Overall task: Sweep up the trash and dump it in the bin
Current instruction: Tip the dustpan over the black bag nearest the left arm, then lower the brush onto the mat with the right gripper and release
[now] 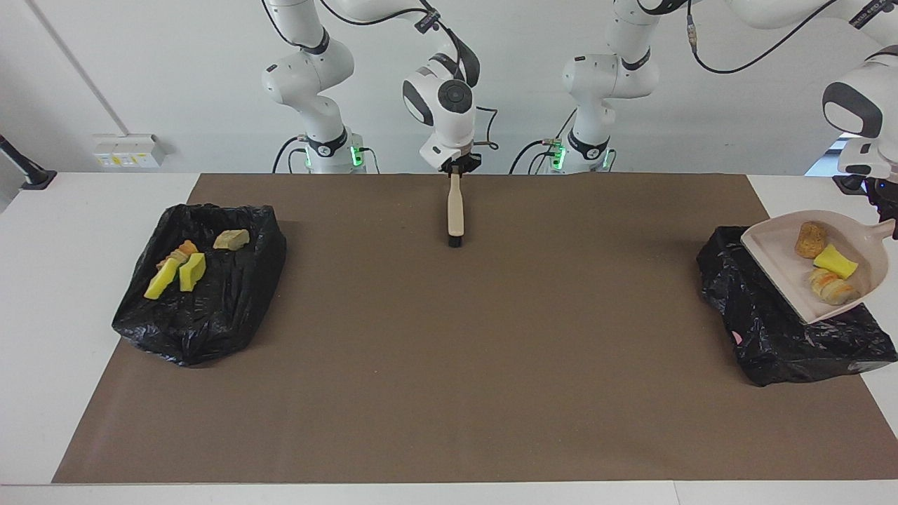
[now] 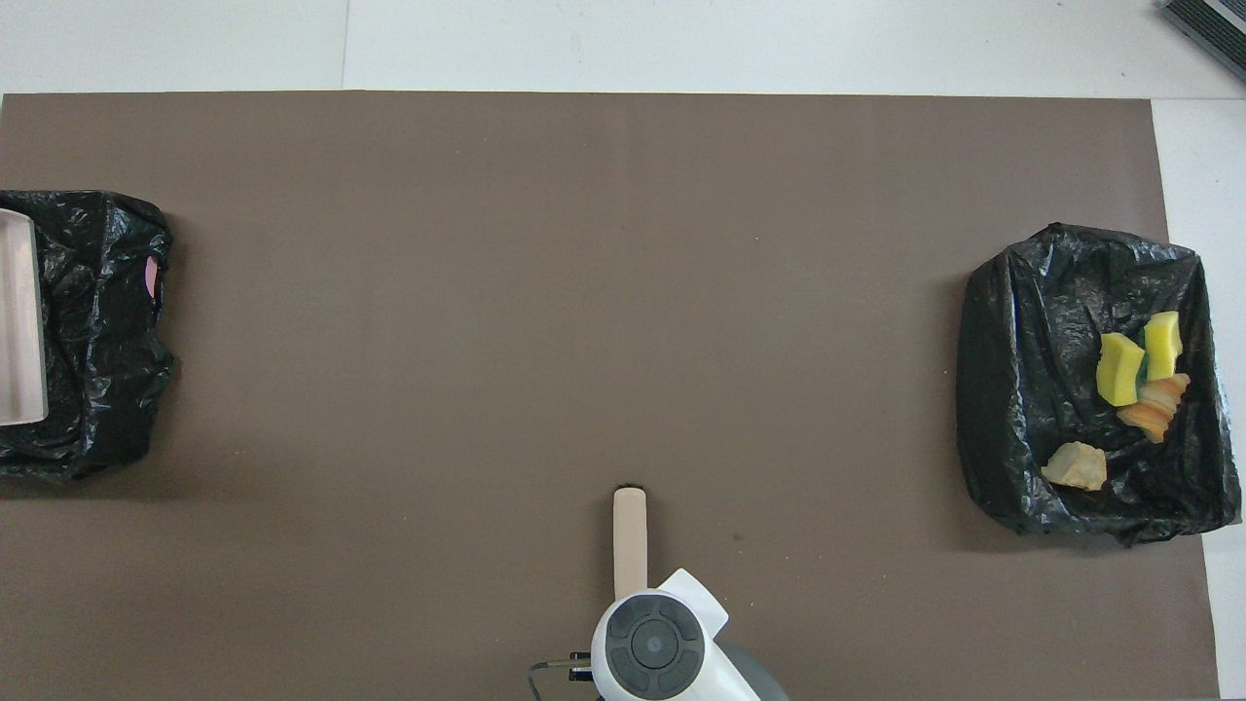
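Observation:
My left gripper (image 1: 889, 214), at the view's edge, is shut on the handle of the beige dustpan (image 1: 775, 258). The pan hangs tilted over the black-bagged bin (image 1: 768, 333) at the left arm's end. Trash lies in the pan: a bread roll (image 1: 812, 240), a yellow foam chunk (image 1: 835, 261) and a striped pastry (image 1: 828, 287). From overhead only the pan's lip (image 2: 19, 321) shows over that bin (image 2: 97, 321). My right gripper (image 1: 456, 167) is shut on the brush (image 1: 456, 207), held bristles down near the robots' edge of the mat; overhead the brush (image 2: 630, 540) pokes out from under the right hand.
A second black-bagged bin (image 1: 203, 308) sits at the right arm's end, with yellow foam pieces (image 1: 191, 271), a striped pastry (image 1: 184, 251) and a pale chunk (image 1: 231, 240) in it; overhead it is the bin (image 2: 1022, 389). A brown mat (image 1: 449, 365) covers the table.

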{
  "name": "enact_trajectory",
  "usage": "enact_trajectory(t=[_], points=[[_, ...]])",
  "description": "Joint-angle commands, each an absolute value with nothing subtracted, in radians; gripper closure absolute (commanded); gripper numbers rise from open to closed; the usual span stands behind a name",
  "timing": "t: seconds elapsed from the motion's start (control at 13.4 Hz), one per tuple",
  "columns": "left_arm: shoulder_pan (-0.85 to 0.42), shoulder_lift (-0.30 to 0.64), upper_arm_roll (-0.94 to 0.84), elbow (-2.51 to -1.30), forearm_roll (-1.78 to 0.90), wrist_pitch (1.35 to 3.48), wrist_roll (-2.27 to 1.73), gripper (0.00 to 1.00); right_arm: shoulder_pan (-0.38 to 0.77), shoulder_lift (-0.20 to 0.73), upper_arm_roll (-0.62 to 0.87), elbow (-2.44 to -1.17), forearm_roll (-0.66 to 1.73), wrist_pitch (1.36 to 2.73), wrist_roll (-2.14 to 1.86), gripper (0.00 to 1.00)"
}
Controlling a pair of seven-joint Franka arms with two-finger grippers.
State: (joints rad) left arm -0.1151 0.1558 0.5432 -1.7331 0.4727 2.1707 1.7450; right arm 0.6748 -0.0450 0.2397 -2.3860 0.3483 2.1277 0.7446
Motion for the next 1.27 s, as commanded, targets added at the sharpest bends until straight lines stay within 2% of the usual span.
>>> enact_trajectory(t=[0.0, 0.37, 0.9, 1.19], points=[[-0.115, 0.179, 0.545, -1.707, 0.598, 2.216, 1.737, 1.00, 0.655, -0.034, 0.239, -2.385, 0.350, 2.148, 0.707, 0.02], [-0.117, 0.218, 0.543, -1.706, 0.733, 2.221, 1.729, 1.00, 0.615, -0.006, 0.233, -2.315, 0.322, 2.140, 0.706, 0.00], [-0.161, 0.206, 0.537, -1.643, 0.926, 2.091, 1.703, 1.00, 0.480, -0.017, 0.229, -2.220, 0.190, 2.132, 0.709, 0.00], [-0.195, 0.198, 0.534, -1.644, 1.052, 2.020, 1.544, 1.00, 0.379, -0.018, 0.229, -2.145, 0.106, 2.126, 0.706, 0.00]])
